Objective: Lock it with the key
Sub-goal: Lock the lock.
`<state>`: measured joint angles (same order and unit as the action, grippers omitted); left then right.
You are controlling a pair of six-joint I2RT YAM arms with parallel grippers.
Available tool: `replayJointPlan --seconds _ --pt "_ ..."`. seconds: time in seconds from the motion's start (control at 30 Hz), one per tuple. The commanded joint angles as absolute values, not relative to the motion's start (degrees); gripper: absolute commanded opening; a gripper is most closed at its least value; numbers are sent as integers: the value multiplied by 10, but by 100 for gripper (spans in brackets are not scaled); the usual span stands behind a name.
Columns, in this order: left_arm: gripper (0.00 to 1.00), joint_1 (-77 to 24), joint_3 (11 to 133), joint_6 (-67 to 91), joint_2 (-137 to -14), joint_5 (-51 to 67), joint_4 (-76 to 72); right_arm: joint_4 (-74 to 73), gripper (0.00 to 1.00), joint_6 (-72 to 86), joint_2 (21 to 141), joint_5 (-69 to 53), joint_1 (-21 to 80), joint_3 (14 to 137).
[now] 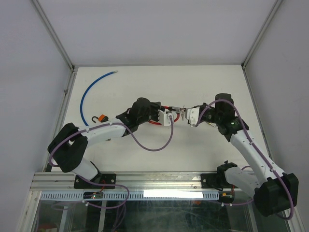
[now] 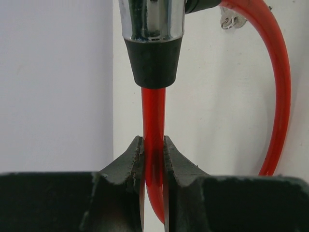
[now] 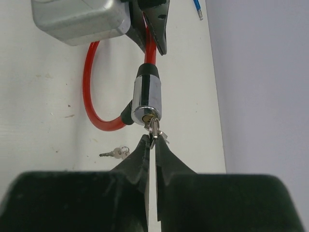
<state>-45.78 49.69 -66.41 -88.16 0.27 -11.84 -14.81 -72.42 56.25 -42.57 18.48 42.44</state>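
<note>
We held the red cable (image 2: 153,111) pinched in the left gripper (image 2: 153,147) over the middle of the table (image 1: 145,159). The right gripper (image 3: 151,145) pinched the key (image 3: 152,129), which sat in the chrome lock barrel (image 3: 146,99).

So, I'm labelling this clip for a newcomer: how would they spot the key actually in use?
Find the red cable loop in the middle of the table and follow it to its chrome cylinder. The key sticks out of the cylinder's end face, pinched by the right gripper; the spare keys lie loose on the table instead.
</note>
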Motion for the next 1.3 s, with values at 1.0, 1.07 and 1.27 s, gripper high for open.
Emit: replayJointPlan --seconds 1.0,1.07,1.27 --pt "0 -433 573 -561 -809 71 123 -317 0 -377 661 -608 51 628" --pt "0 -440 567 -563 -797 46 115 -325 0 -343 684 -647 31 636" --pt "0 -455 566 -567 -803 2 111 -319 0 -326 704 -691 25 622"
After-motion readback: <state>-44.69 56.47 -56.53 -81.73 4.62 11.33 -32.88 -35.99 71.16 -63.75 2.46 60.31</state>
